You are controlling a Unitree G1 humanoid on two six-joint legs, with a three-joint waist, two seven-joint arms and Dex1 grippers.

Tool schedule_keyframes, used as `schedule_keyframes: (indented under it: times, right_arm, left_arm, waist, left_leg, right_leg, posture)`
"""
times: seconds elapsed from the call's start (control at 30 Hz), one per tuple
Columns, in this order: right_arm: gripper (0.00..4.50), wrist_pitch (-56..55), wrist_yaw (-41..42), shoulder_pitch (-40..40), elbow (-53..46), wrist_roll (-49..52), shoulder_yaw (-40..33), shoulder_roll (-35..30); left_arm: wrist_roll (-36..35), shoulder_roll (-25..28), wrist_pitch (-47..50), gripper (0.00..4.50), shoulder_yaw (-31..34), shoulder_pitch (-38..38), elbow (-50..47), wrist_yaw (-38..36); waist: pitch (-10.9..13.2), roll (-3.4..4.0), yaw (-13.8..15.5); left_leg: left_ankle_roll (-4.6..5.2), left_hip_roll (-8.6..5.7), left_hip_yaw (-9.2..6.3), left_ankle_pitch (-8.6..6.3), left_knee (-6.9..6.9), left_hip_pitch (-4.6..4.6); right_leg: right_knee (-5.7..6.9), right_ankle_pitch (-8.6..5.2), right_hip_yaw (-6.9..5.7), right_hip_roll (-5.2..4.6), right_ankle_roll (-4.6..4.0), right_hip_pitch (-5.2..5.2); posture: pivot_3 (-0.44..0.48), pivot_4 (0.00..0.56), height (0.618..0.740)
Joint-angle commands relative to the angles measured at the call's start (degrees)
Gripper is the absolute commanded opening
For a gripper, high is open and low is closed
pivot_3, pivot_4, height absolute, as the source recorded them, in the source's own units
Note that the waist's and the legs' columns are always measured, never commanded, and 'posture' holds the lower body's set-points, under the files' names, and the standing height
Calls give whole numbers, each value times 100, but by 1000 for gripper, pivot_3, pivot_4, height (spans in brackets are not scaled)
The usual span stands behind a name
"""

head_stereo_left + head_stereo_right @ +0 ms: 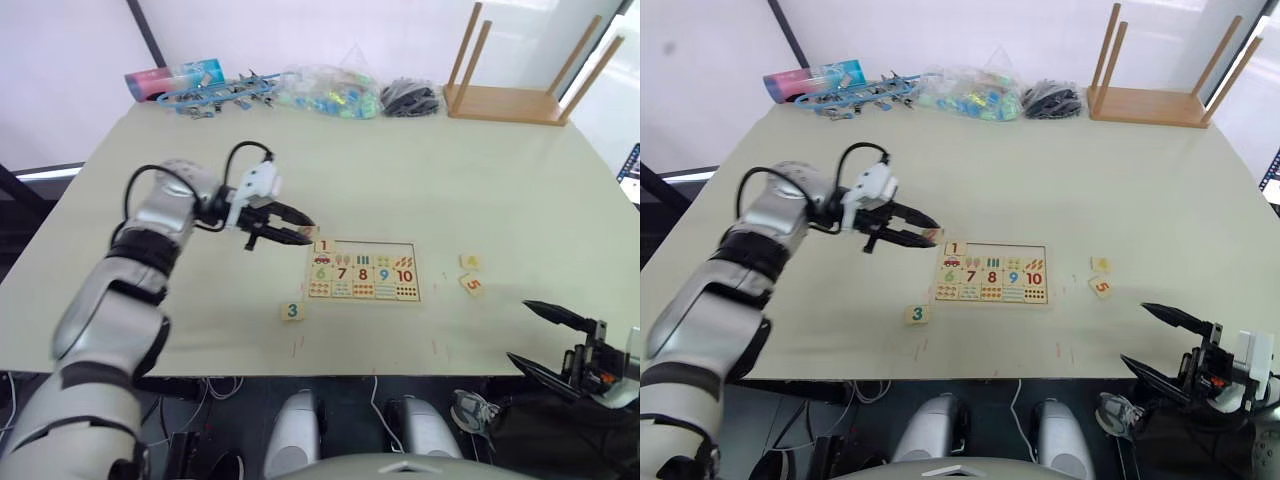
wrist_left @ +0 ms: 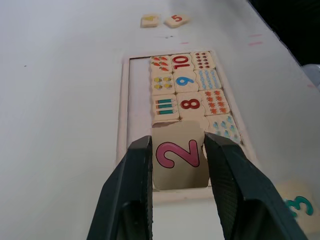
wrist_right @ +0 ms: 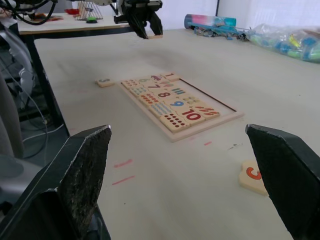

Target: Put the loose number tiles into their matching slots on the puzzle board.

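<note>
over board's left end (image 1: 363, 270) | left pincer (image 2: 176, 160) grips 2 tile (image 2: 177, 154) | right pincer (image 1: 540, 335) agape

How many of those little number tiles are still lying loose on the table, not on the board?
3. The green 3 tile lies in front of the puzzle board; the 4 tile and 5 tile lie together to its right. The 2 tile is in the left gripper, off the table.

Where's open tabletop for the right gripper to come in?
Bare table lies between the pale-wood puzzle board and the yellow 4 tile and orange 5 tile, and along the near edge. The far edge is crowded with clutter.
</note>
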Motion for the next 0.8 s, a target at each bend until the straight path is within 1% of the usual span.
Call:
schedule_keyframes:
  times: [0.03, 0.2, 0.27, 0.4, 0.6, 0.8]
  right_arm:
    - [4500, -138, -128, 75, -251, 54, -69, 80]
    - [4500, -181, -316, 166, -394, 25, -46, 205]
    - [4500, -201, -385, 220, -469, 10, -38, 244]
    - [4500, -209, -533, 307, -654, 16, -35, 315]
    - [4500, -248, -661, 496, -833, 20, -58, 358]
    - [4500, -272, -730, 582, -893, 30, -57, 346]
  left_arm:
    - [650, -387, -180, 1037, 141, -396, 502, -170]
    - [1403, -912, -304, 1037, 187, -751, 1101, -28]
    - [1711, -1141, -328, 1037, 196, -907, 1398, 198]
    - [2095, -1488, -423, 1037, 300, -1083, 1843, 485]
    - [2508, -1790, -516, 1037, 516, -1138, 2167, 717]
    - [2744, -1921, -575, 1037, 718, -1067, 2235, 755]
  waist:
    - [1, -1, -22]
    - [1, -2, -26]
    - [2, -3, -16]
    - [2, -4, -29]
    - [3, -5, -28]
    - [3, -5, -26]
  left_leg:
    - [0, -2, 1, 0, 0, -1]
    - [1, -2, -1, -1, -2, -3]
    - [1, -2, -2, -1, -1, -4]
    - [1, -4, -4, -1, -1, -4]
    - [1, -5, -8, -1, -2, -8]
    - [2, -5, -12, -1, -2, -8]
  right_leg:
    - [0, 0, 5, 0, 0, -1]
    - [-2, -1, 5, 2, 1, -3]
    - [-2, -1, 5, 2, 1, -2]
    - [-2, -1, 8, 2, 1, -2]
    - [-3, -1, 6, 2, 1, -4]
    - [-2, -1, 5, 1, 0, -4]
  posture:
    - [0, 150, 738]
    - [0, 150, 738]
    - [0, 150, 738]
    - [0, 150, 738]
    - [0, 150, 738]
    - [0, 150, 738]
